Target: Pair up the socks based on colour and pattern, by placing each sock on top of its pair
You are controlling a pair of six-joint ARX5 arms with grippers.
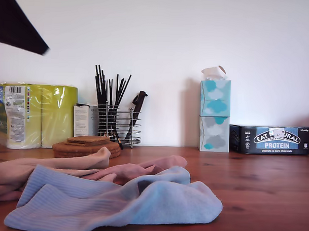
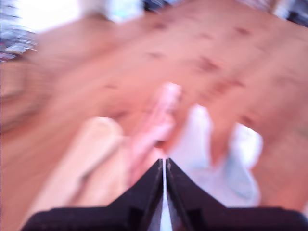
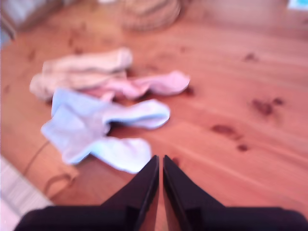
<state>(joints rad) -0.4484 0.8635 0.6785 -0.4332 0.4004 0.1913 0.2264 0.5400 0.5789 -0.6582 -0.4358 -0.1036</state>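
The socks lie in a loose pile on the wooden table (image 1: 263,190), toward the exterior view's left. Light blue socks (image 1: 121,200) are at the front, a pink sock (image 1: 142,168) lies behind them, and a beige sock (image 1: 51,165) is at the back. My first gripper (image 2: 164,166) hovers shut and empty above the pile, over beige (image 2: 91,154), pink (image 2: 159,120) and light blue (image 2: 207,154) socks; this view is blurred. My second gripper (image 3: 160,161) is also shut and empty, just short of the light blue socks (image 3: 96,125), with the pink sock (image 3: 154,84) and beige sock (image 3: 86,67) beyond.
Round cork coasters (image 1: 87,146) are stacked behind the pile. Along the wall stand a yellow paper-roll pack (image 1: 38,114), a wire holder of black utensils (image 1: 116,124), two stacked tissue boxes (image 1: 214,115) and a protein bar box (image 1: 271,140). A dark arm part (image 1: 15,24) shows in the exterior view's upper left.
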